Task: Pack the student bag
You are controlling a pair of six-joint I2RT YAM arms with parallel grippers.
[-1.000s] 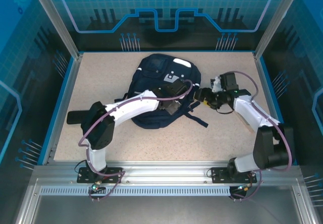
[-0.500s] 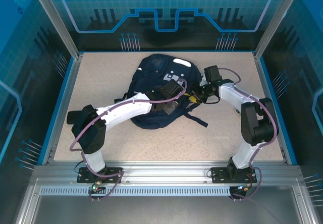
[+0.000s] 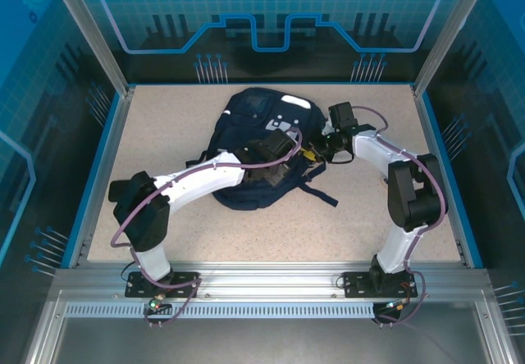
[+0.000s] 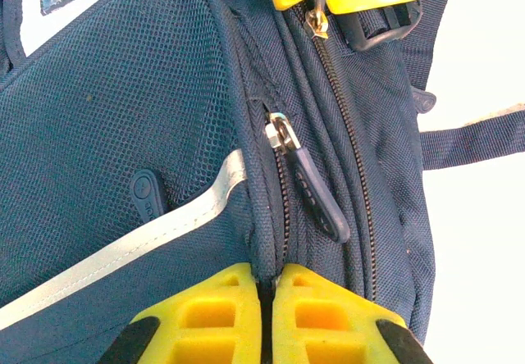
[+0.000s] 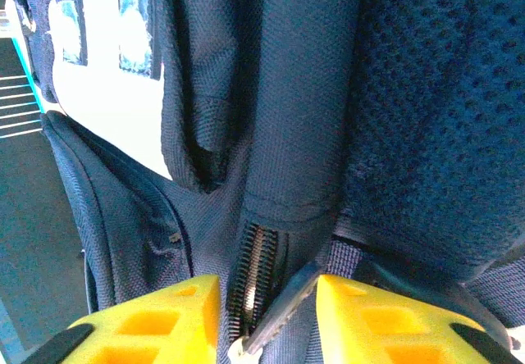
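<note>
Left gripper, bottom centre, is clenched on a seam of the student bag, likely to keep it taut. Right gripper, jaws apart, straddles the zipper pull.

student bag — mid-table | left gripper on bag's right side | right gripper — astride zipper

My right gripper is swinging in from the right onto the bag, jaws narrowing astride its zipper.
</note>
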